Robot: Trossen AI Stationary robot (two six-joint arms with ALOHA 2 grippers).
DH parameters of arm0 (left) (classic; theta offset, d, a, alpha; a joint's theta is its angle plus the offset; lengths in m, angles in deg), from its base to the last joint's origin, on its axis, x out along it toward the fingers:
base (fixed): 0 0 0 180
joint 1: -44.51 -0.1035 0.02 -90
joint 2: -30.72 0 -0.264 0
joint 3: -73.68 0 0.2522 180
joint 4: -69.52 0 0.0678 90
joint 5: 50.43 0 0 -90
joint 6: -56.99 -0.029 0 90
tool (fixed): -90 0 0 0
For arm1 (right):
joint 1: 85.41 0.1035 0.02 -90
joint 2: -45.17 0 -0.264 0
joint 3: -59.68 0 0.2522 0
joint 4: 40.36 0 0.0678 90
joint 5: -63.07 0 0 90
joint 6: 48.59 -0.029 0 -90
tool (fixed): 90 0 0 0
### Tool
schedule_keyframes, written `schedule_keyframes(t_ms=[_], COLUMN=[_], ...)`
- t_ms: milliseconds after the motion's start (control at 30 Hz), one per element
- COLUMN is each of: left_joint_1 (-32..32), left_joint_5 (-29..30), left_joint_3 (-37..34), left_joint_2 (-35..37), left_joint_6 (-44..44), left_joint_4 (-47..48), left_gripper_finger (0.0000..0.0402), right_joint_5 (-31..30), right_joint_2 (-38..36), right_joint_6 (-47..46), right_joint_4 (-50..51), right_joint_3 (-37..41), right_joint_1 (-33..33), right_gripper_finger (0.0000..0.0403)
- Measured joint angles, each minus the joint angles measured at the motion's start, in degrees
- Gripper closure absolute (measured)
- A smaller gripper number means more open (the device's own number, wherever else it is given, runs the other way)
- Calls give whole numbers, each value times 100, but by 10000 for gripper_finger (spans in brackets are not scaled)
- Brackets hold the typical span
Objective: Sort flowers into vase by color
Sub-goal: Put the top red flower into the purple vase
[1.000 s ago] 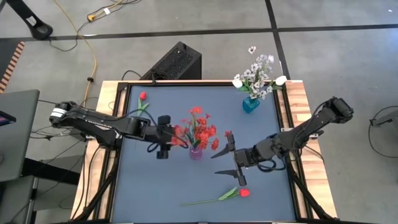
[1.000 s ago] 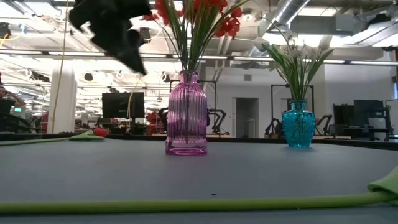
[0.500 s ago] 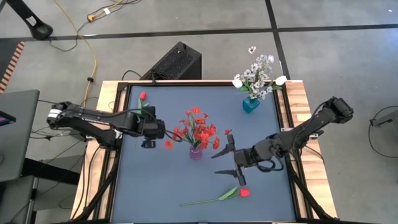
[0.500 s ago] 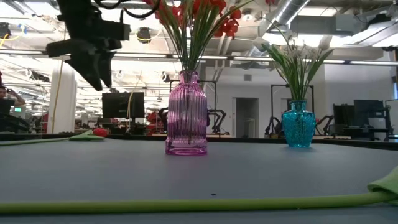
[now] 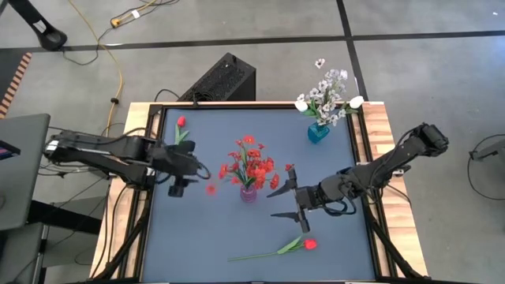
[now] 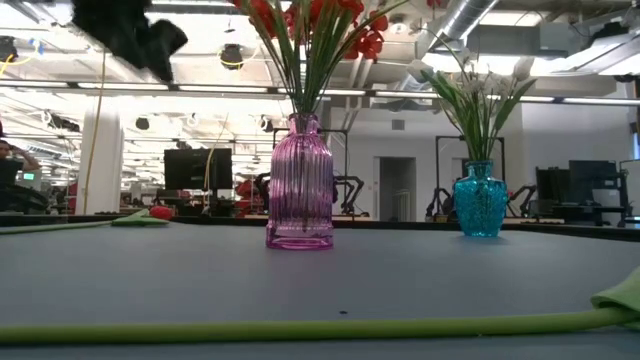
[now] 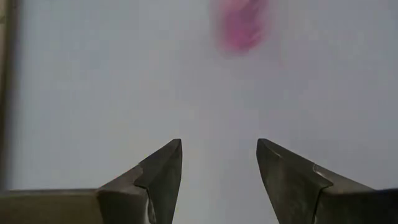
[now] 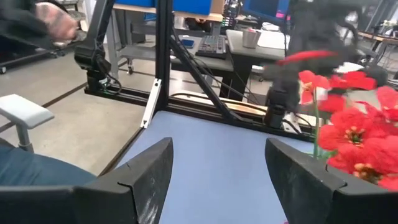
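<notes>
Beneath and ahead of the left gripper, whose fingers stand apart with nothing between them, the blue table mat lies bare. Toward the table's middle from it rises the ribbed pink glass vase, its spread of red flowers reaching out toward the gripper. Behind it, near the far edge, a red tulip stem lies flat. Near the open right gripper, another red tulip stem lies across the mat on the near side.
</notes>
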Motion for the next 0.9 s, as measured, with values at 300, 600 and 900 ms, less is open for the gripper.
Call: schedule_keyframes(t_ms=[300,600,900], left_joint_1=[-52,-2395,-4574], left_joint_5=[1085,1653,580], left_joint_3=[2,-297,-1069], left_joint_2=[749,727,36], left_joint_6=[881,2082,1750], left_joint_4=[-686,-19,-136], left_gripper_finger=[205,205,205], right_joint_5=[2,2,6], right_joint_2=[0,0,-2], right_joint_6=[-24,-40,-343], right_joint_4=[-19,-28,170], right_joint_3=[0,0,0], right_joint_1=[-146,-146,81], right_gripper_finger=[121,121,121])
